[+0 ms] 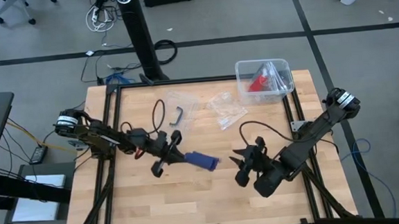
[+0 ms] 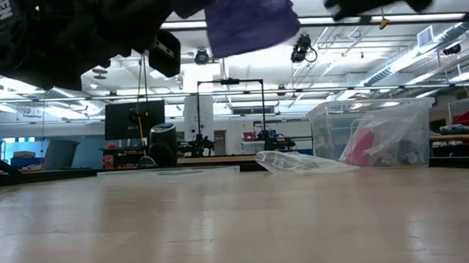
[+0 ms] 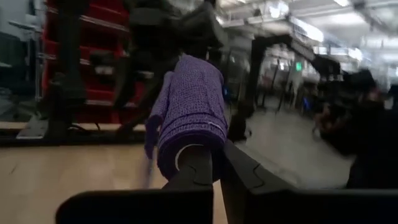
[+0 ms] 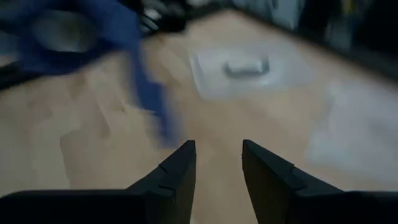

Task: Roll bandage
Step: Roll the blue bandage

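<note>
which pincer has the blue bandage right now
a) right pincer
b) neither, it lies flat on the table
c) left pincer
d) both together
c: the left pincer is shut on the rolled bandage, held up off the table, while the right pincer stands open with nothing between its fingers, apart from the bandage in the high view.

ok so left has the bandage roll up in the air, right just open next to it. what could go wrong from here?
1. The left gripper is shut on one end of the bandage, which is held above the table. A loose tail hangs from the roll, so it may unwind.
2. The right gripper is open and empty, apart from the roll. Nothing backs up the hold if it slips.
3. The plastic bags lie nearby; a low swing could catch them.
</note>
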`<action>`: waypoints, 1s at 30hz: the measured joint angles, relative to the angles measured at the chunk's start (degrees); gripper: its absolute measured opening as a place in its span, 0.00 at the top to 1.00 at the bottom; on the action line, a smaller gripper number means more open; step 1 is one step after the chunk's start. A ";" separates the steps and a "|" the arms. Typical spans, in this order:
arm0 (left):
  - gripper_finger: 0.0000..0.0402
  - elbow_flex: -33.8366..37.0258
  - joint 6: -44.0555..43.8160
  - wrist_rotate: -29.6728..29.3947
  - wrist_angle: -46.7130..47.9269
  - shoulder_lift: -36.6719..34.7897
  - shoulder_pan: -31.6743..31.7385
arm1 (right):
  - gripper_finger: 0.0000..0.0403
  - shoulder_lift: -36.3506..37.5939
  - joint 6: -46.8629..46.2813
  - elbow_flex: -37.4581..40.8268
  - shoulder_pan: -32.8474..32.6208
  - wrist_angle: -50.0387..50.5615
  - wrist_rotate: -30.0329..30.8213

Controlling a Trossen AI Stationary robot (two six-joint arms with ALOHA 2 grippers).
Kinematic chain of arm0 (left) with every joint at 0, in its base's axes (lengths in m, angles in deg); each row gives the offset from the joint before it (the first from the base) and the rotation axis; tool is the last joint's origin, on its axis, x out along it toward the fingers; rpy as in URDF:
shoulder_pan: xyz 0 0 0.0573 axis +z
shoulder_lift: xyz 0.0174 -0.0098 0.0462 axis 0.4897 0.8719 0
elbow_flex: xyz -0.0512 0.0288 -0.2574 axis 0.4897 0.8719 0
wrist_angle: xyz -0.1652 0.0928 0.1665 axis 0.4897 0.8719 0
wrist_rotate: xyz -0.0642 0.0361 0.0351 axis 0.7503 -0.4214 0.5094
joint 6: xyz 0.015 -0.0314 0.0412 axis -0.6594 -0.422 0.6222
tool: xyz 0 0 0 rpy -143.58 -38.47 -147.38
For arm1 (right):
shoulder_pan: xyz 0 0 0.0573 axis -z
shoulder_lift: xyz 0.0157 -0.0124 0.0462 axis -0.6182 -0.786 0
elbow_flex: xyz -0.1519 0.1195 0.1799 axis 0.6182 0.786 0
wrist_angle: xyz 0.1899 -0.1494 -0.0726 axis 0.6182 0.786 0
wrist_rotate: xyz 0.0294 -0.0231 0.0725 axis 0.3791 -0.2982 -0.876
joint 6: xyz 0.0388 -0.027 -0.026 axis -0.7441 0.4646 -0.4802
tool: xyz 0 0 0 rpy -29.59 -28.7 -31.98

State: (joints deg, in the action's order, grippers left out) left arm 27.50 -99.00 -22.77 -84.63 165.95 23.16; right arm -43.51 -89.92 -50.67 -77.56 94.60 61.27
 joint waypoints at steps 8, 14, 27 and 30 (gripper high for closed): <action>0.98 0.00 9.71 0.80 7.09 0.00 -1.15 | 0.70 -0.79 -12.22 18.41 -0.17 -40.47 -9.94; 0.98 0.00 11.40 0.79 6.72 0.00 -1.72 | 0.70 -6.98 -12.21 30.21 -1.93 -82.06 -8.09; 0.98 0.00 15.14 -4.80 11.38 -0.02 -2.92 | 0.62 -21.87 -31.88 30.44 -0.20 -108.05 -3.38; 0.98 -0.01 17.61 -7.25 12.85 -0.02 -4.12 | 0.62 -23.64 -30.61 30.23 -0.12 -112.50 -3.16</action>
State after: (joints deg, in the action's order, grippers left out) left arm 27.48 -81.39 -30.02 -71.78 165.93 19.03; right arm -67.15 -120.53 -20.44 -77.67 -17.90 58.11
